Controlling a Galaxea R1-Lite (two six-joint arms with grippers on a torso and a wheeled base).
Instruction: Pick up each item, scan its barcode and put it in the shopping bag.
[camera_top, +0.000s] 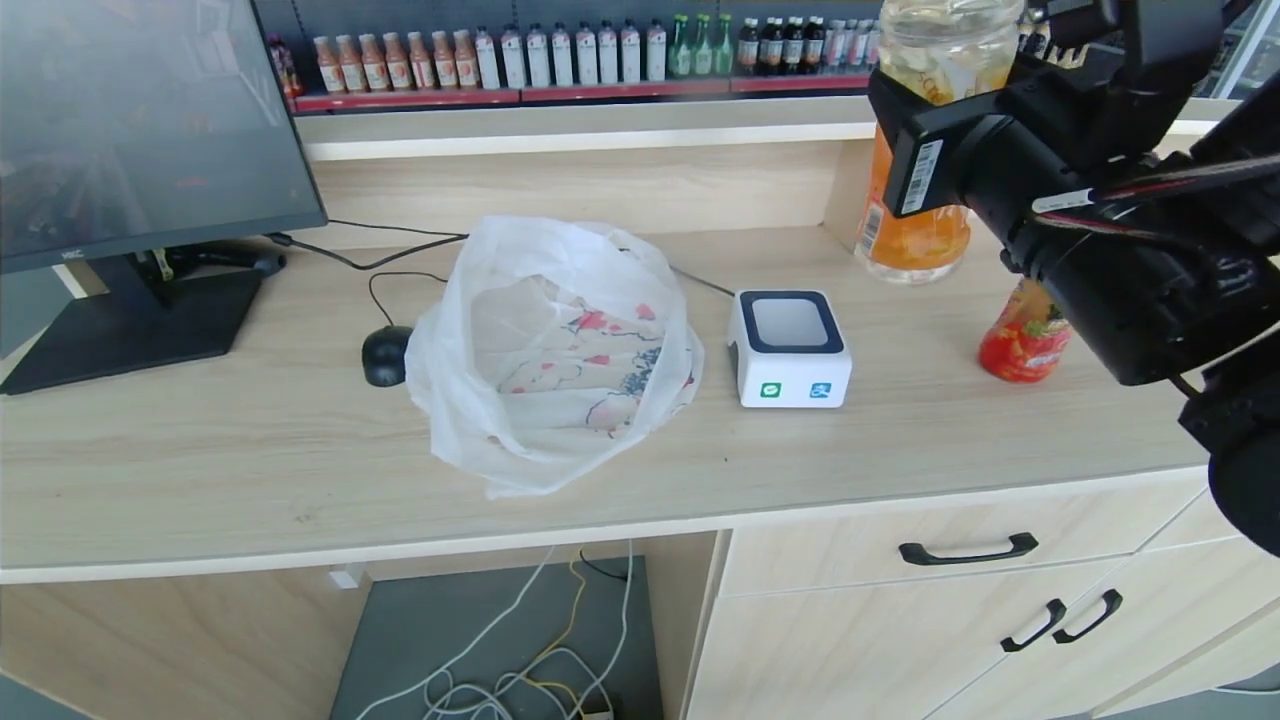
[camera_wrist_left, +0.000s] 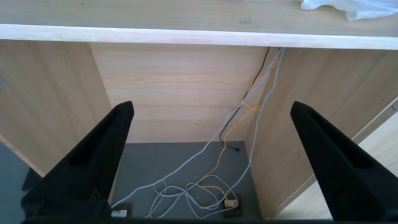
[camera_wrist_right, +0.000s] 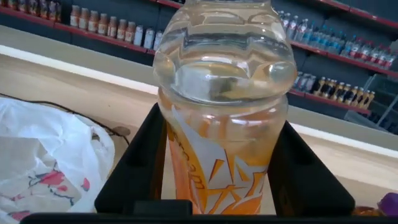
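My right gripper (camera_top: 925, 130) is shut on an orange drink bottle (camera_top: 915, 215) with a clear end, at the back right of the counter. In the right wrist view its black fingers (camera_wrist_right: 134, 168) press both sides of the bottle (camera_wrist_right: 224, 124). I cannot tell whether the bottle touches the counter. A small red bottle (camera_top: 1025, 335) stands on the counter, partly hidden behind my right arm. The white scanner (camera_top: 790, 347) sits mid-counter, and the open white shopping bag (camera_top: 550, 350) lies just left of it. My left gripper (camera_wrist_left: 211, 155) is open below the counter edge, holding nothing.
A monitor (camera_top: 140, 120) and a black mouse (camera_top: 384, 355) occupy the counter's left. Loose cables (camera_wrist_left: 205, 186) lie in the recess under the counter. Drawers with black handles (camera_top: 968, 551) are below right. Shelves of bottles (camera_top: 560, 55) line the back wall.
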